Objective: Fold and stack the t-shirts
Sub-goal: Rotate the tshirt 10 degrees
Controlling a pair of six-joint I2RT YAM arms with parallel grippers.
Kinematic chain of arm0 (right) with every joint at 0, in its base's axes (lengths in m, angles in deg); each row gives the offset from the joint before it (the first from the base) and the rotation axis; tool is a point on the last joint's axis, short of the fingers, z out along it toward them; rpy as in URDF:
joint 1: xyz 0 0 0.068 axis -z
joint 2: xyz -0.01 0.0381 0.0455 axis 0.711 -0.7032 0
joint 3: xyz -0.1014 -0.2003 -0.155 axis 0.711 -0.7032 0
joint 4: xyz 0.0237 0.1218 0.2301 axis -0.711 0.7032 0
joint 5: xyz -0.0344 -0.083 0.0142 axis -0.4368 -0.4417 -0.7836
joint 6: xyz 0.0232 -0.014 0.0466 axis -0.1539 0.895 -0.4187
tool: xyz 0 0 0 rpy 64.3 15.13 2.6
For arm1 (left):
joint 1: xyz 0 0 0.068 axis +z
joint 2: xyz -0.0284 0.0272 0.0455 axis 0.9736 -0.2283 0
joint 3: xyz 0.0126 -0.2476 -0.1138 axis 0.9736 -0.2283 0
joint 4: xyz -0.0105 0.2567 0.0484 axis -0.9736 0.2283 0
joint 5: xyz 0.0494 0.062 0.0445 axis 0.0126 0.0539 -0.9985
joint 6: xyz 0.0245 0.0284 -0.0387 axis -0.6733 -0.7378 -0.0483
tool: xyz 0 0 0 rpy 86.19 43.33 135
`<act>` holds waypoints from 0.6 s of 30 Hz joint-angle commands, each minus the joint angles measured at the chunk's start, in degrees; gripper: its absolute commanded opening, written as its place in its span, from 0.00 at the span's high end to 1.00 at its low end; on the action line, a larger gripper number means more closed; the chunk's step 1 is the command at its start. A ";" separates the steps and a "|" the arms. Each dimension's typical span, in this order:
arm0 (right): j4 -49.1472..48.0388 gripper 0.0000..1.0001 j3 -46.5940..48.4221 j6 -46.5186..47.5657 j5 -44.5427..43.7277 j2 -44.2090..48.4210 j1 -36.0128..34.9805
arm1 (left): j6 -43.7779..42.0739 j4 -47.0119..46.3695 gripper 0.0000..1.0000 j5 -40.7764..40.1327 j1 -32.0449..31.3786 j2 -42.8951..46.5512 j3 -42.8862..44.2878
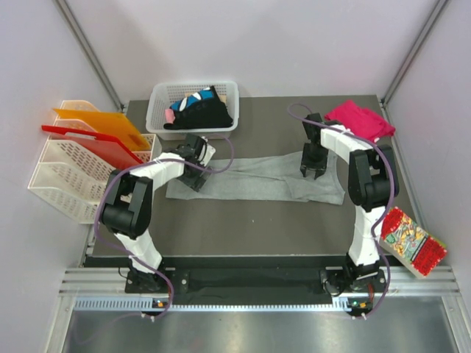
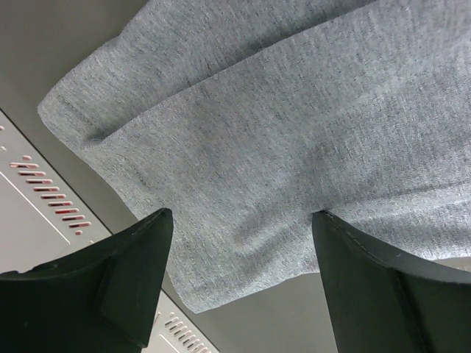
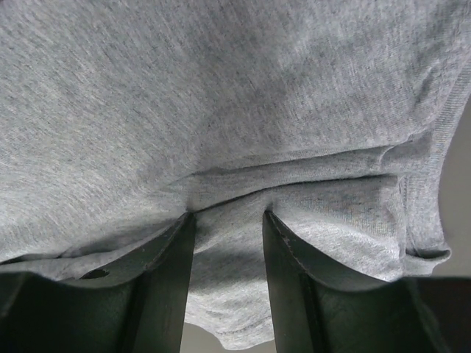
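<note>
A light grey t-shirt (image 1: 257, 182) lies on the dark table as a long flat strip running left to right. My left gripper (image 1: 196, 181) stands over the strip's left end, jaws wide open, tips resting on the cloth (image 2: 294, 110) just inside its corner. The right gripper (image 1: 312, 172) is down on the strip's right part near its far edge. Its jaws stand part open, tips pressed into the cloth (image 3: 221, 88) with a creased ridge between them. A magenta-pink t-shirt (image 1: 360, 120) sits folded at the back right. Black t-shirts with blue-white patches (image 1: 200, 112) fill a basket.
The white basket (image 1: 155, 110) stands at the back, just behind the left gripper. White file trays (image 1: 62, 176) with orange and red folders (image 1: 99, 129) line the left edge. A red patterned snack packet (image 1: 412, 241) lies off the table's right front corner.
</note>
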 commanded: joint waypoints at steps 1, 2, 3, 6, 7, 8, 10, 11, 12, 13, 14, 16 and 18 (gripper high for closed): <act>-2.04 0.57 0.12 -0.68 -0.33 2.36 0.48 | 0.32 -6.64 0.19 -2.34 0.14 -4.26 -2.83; -2.13 0.57 0.47 -0.24 -0.94 1.84 0.75 | -0.20 -6.64 0.19 -2.42 -0.04 -3.82 -3.36; -2.22 0.57 0.73 0.02 -1.03 0.70 1.10 | -0.55 -5.77 0.19 -2.34 -0.22 -3.56 -3.89; -2.92 0.57 3.10 1.16 -1.38 -2.55 2.77 | -1.87 -3.75 0.19 -1.72 -1.53 -2.24 -5.47; -3.36 0.57 3.81 1.69 -1.38 -3.35 3.55 | -2.22 -1.83 0.19 -1.37 -1.97 -1.89 -6.09; -3.45 0.57 5.38 2.04 -1.29 -4.22 3.82 | -2.75 -0.77 0.19 -1.28 -2.50 -1.63 -6.18; -3.72 0.57 8.10 2.92 -1.21 -6.51 4.44 | -3.37 2.66 0.19 -1.72 -4.17 -1.71 -6.44; -3.80 0.57 8.90 3.36 -1.29 -7.74 4.53 | -3.63 3.46 0.19 -1.81 -4.78 -1.80 -6.62; -3.72 0.57 9.78 3.54 -1.64 -8.27 4.79 | -3.81 4.68 0.19 -1.72 -5.92 -1.97 -6.97; -3.63 0.57 11.62 3.89 -2.08 -9.06 4.97 | -4.16 6.17 0.19 -1.72 -6.71 -2.24 -7.14; -3.11 0.57 12.59 4.07 -2.35 -10.63 5.23 | -4.25 6.97 0.19 -1.90 -7.50 -2.41 -7.23; -2.93 0.57 14.78 4.15 -2.78 -11.52 6.11 | -4.16 9.07 0.19 -2.34 -10.14 -3.37 -7.32; -2.66 0.57 16.46 4.42 -3.49 -13.02 6.63 | -4.07 10.66 0.19 -1.81 -12.86 -4.26 -6.80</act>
